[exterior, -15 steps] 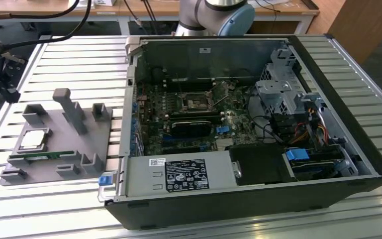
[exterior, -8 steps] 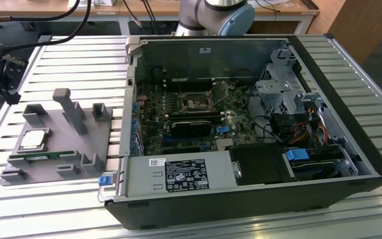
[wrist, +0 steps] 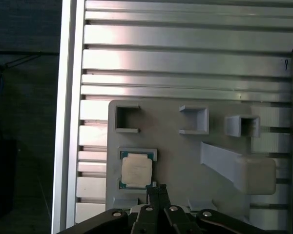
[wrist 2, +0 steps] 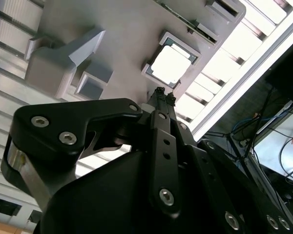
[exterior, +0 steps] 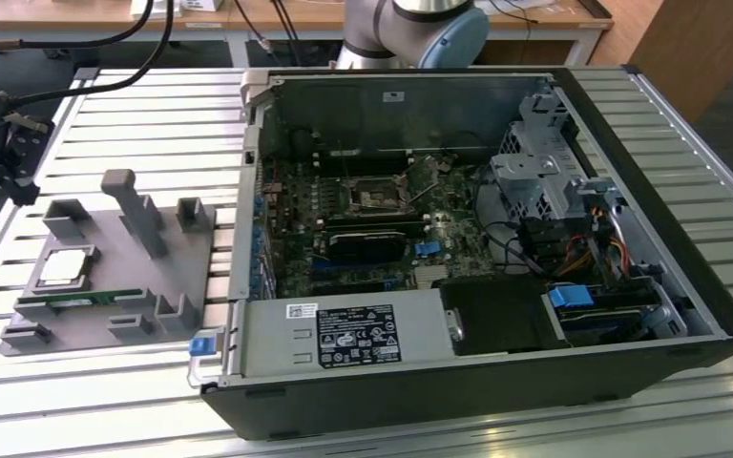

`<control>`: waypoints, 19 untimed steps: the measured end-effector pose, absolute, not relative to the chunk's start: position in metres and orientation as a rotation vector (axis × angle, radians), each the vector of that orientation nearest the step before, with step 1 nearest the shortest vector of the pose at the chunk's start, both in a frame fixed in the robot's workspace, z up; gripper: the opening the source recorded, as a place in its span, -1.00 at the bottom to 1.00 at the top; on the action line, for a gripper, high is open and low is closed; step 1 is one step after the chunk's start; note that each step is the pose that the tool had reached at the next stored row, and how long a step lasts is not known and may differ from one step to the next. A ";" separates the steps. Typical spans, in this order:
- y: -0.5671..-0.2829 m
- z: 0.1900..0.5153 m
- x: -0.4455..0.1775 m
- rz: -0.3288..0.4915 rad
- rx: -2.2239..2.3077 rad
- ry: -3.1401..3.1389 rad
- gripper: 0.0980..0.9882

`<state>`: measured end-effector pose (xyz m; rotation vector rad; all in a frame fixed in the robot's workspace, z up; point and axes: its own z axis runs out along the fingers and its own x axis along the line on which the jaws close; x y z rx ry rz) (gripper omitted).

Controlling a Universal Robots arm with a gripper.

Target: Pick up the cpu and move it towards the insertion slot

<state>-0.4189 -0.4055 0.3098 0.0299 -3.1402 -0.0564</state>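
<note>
The cpu (wrist: 136, 170) lies in its pocket on the grey holder plate (wrist: 176, 146). The gripper (wrist: 156, 187) hangs over that plate just beside the cpu, closed on nothing

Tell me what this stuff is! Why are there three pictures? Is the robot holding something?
It's a robot arm working beside an opened computer. One picture comes from a camera standing off the arm. The other two come from cameras riding on the arm's wrist, looking past its gripper. On the grey holder lies the cpu, a small silvery chip. It is meant for the insertion slot, the square socket inside the computer. The gripper is shut and holds nothing; its tips show right next to the chip.
</note>
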 end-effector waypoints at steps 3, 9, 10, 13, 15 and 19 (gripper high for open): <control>-0.407 0.309 -0.419 -0.052 0.030 -3.140 -0.98; -0.408 0.300 -0.420 -0.043 0.024 -3.146 -0.98; -0.408 0.299 -0.421 -0.043 0.024 -3.146 -0.98; -0.409 0.296 -0.421 -0.043 0.023 -3.146 -0.98; -0.409 0.294 -0.421 -0.042 0.023 -3.146 -0.98; -0.410 0.293 -0.421 -0.034 0.023 -3.147 -0.98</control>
